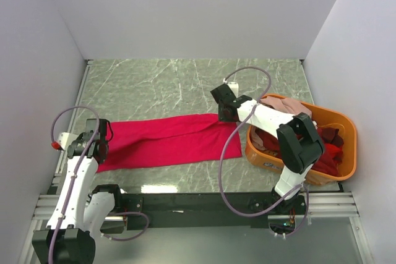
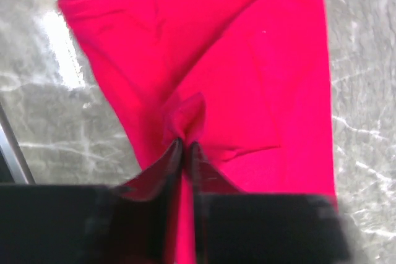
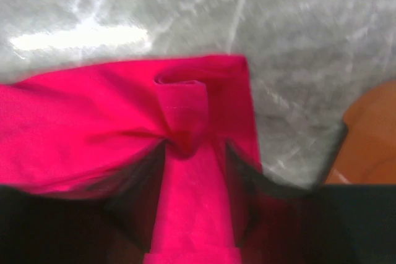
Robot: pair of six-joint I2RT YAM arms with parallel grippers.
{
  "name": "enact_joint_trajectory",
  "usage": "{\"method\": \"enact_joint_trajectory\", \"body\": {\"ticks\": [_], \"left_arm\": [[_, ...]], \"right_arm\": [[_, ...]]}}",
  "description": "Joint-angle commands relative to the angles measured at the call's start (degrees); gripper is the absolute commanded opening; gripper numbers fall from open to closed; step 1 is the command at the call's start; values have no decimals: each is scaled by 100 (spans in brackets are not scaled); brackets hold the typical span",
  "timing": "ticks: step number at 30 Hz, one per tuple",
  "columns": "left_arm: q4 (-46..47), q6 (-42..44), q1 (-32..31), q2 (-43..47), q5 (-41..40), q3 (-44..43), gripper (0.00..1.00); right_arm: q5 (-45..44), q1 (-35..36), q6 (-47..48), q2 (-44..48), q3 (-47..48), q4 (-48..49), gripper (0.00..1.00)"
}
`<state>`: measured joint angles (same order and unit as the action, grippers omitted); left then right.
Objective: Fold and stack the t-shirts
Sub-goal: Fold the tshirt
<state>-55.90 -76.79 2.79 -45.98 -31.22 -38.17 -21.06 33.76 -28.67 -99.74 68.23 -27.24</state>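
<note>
A bright crimson-pink t-shirt (image 1: 167, 140) lies folded into a long strip across the marble table. At the strip's left end my left gripper (image 1: 104, 135) is shut on the cloth. In the left wrist view its jaws (image 2: 185, 145) pinch a small raised pucker of the t-shirt (image 2: 247, 78). My right gripper (image 1: 224, 114) is at the strip's far right corner. Its jaws (image 3: 195, 153) stand apart over the t-shirt (image 3: 80, 122), with a band of cloth lying between them and a small rolled fold just ahead.
An orange plastic basket (image 1: 346, 122) stands at the right, close to the right arm, holding a pale pink shirt (image 1: 281, 104) and dark red cloth (image 1: 328, 153). Its corner shows as the orange basket (image 3: 371, 134) in the right wrist view. Walls close in the table on three sides.
</note>
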Motion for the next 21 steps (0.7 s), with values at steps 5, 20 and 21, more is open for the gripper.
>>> {"method": "enact_joint_trajectory", "body": {"ticks": [5,20,21], "left_arm": [[-913,-881,-24,545,-217,-400,64],[2201,1192,-24,-761,1600,-384,99],[2389,1324,-24,-990,1732,-393,100]], "right_arm": [[-364,166,-227,894,-503,-167,63],[1241,473,449,-104,840,149,73],[1288,509,423,-228,1033,97,73]]}}
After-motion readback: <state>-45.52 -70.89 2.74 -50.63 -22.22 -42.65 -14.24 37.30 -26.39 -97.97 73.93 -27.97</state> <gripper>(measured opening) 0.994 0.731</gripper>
